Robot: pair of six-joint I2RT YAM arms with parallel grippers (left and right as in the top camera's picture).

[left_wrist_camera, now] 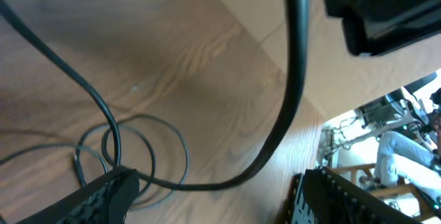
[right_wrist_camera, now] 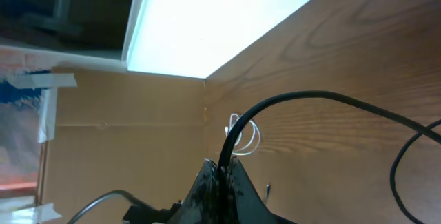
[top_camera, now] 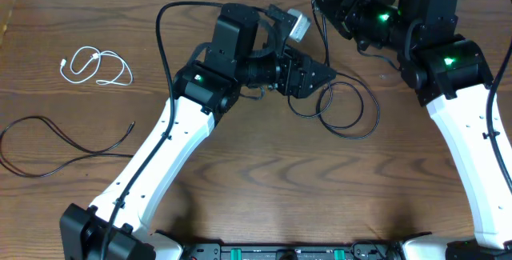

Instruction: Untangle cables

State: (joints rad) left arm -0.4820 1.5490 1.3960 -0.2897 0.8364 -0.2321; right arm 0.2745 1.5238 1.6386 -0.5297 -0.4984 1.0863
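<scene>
So here the right tool (right_wrist_camera: pixel 222 172) was pressed shut on the black cable (right_wrist_camera: pixel 310 94), pinching one strand up off the bench (top_camera: pixel 264 188). The rest of that cable lay in loose overlapping loops mid-bench, toward the far edge. The left tool (top_camera: pixel 326 76) was spread wide right over those loops. In its wrist view a strand ran up against one finger, but nothing was gripped.

The white cable (top_camera: pixel 96 60) sat coiled by itself near the far-left corner. The other black cable (top_camera: pixel 120 142) trailed along the left edge. Both were well apart from the tangle, so I'd call those two sorted.

Handling-wise, my guess is this stuff weighs next to nothing and is totally floppy. You can't push it anywhere, only drag it, and it probably slides easily on the wood. It's so thin the fingers would need to close nearly all the way to get any bite. It's not fragile exactly, but yanking could cinch a loop tight or strain the little plug ends.

If it were me, I'd grab a single strand just outside the loops, near where it leaves the pile. I wouldn't grab at a crossing, where you'd catch two strands at once. Then pull slow, away from the right tool's pinch.
</scene>
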